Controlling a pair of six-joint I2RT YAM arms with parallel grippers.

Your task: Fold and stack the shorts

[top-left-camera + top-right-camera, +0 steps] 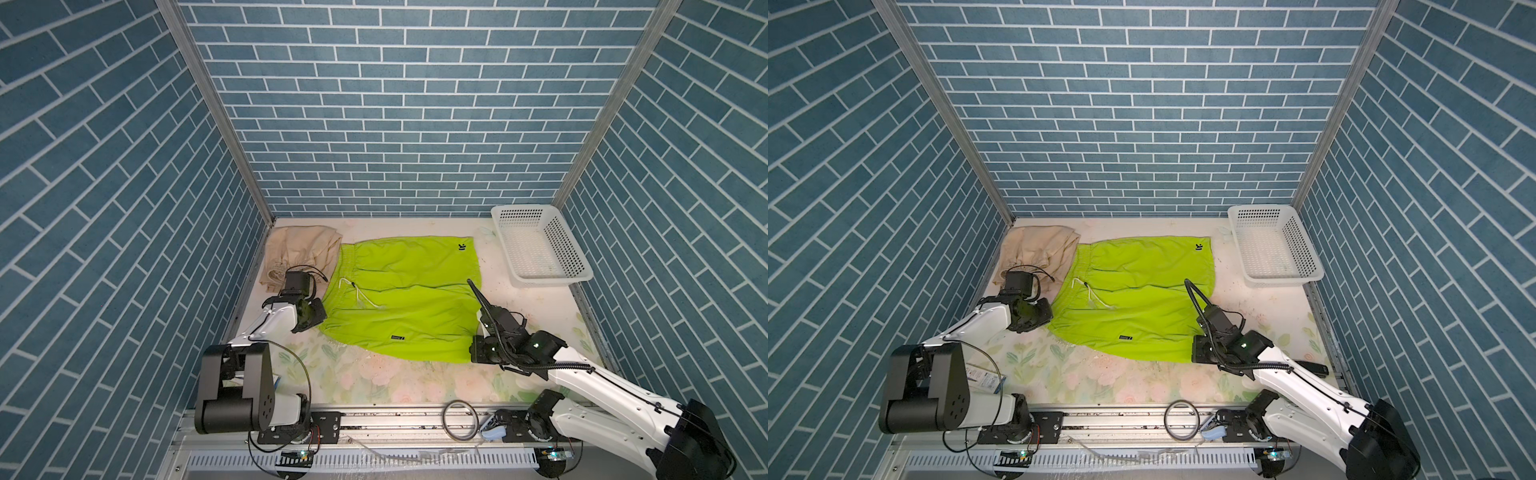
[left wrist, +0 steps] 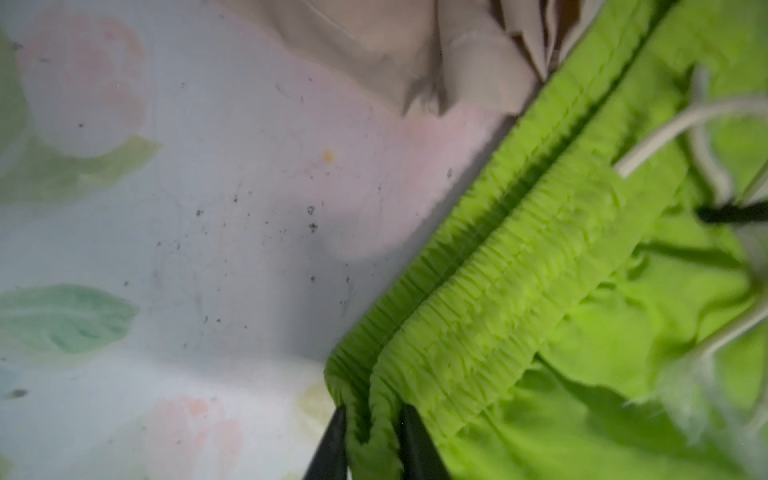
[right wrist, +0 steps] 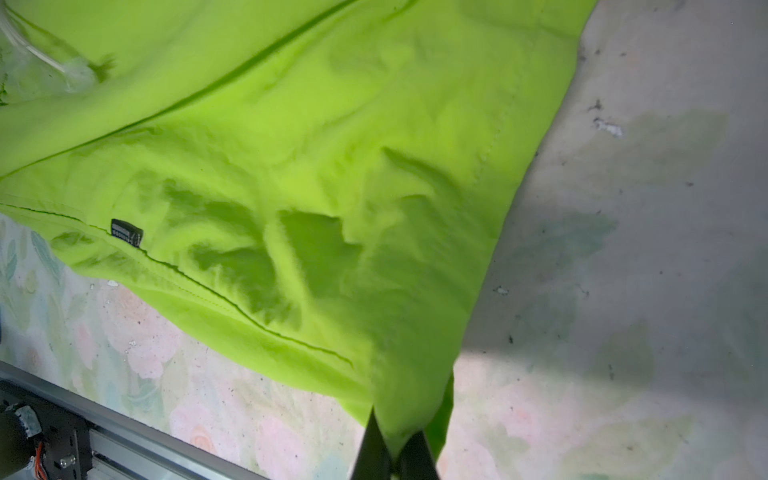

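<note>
Lime-green shorts [image 1: 403, 299] [image 1: 1133, 291] lie spread flat mid-table, waistband to the left, white drawstring [image 1: 357, 293] on top, dark logo [image 1: 462, 248] at the far right corner. My left gripper [image 2: 372, 444] [image 1: 318, 318] is shut on the near end of the gathered waistband [image 2: 498, 257]. My right gripper [image 3: 395, 446] [image 1: 473, 353] is shut on the near right hem corner of the green shorts [image 3: 291, 166]. Beige shorts [image 1: 297, 253] [image 1: 1038, 253] [image 2: 415, 45] lie crumpled at the far left corner, touching the green waistband.
A white perforated basket [image 1: 505, 216] [image 1: 1241, 216] stands at the far right corner. Blue brick walls close in three sides. A metal rail [image 1: 395, 419] with a cable loop [image 1: 459, 419] runs along the table's front edge. The table carries a floral cover [image 1: 395, 382].
</note>
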